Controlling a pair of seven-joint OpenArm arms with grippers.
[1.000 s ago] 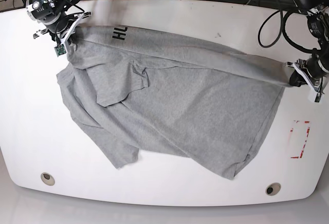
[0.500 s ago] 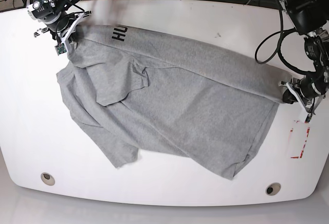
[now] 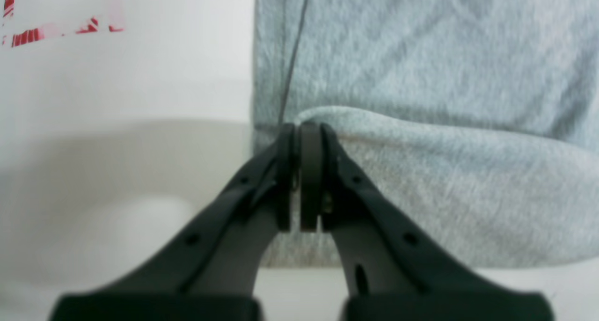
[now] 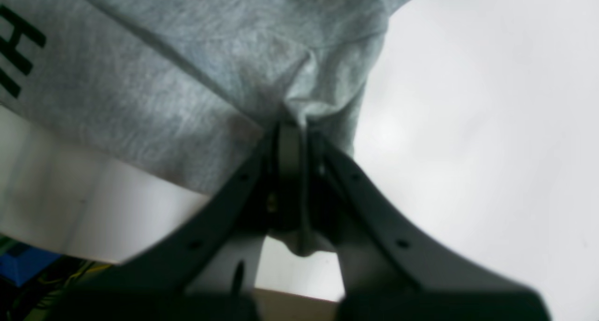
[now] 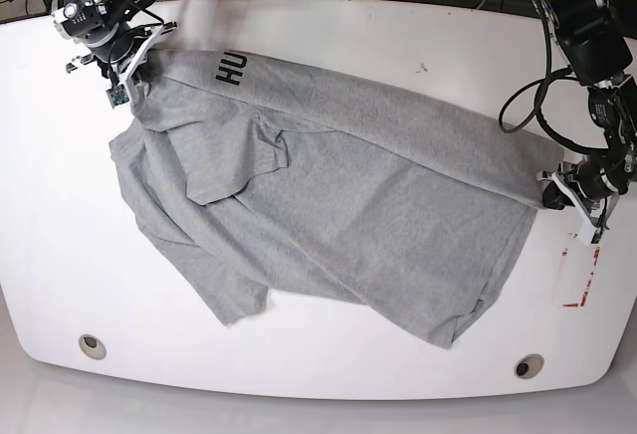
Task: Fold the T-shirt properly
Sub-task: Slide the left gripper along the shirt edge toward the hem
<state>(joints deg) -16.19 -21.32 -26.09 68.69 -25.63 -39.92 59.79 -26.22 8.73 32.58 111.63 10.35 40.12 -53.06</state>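
The grey T-shirt (image 5: 338, 185) lies spread and rumpled across the white table (image 5: 328, 369), with black lettering (image 5: 231, 68) near its far left corner. My left gripper (image 5: 550, 191) is at the shirt's right edge, shut on a fold of the fabric; in the left wrist view its fingers (image 3: 299, 134) pinch the T-shirt (image 3: 421, 77) hem. At the table's far left corner my right gripper (image 5: 137, 74) is shut on the cloth there. The right wrist view shows that gripper (image 4: 290, 124) clamped on bunched T-shirt (image 4: 187, 77) fabric beside the lettering (image 4: 16, 49).
A red-marked rectangle (image 5: 582, 270) is on the table near the right edge, just in front of my left gripper. Two round holes (image 5: 92, 344) (image 5: 529, 365) sit near the front edge. Cables (image 5: 518, 46) trail over the far right corner.
My left gripper has carried the shirt's right edge forward and slightly inward, so the fold along that side sits lower. The right gripper has barely moved.
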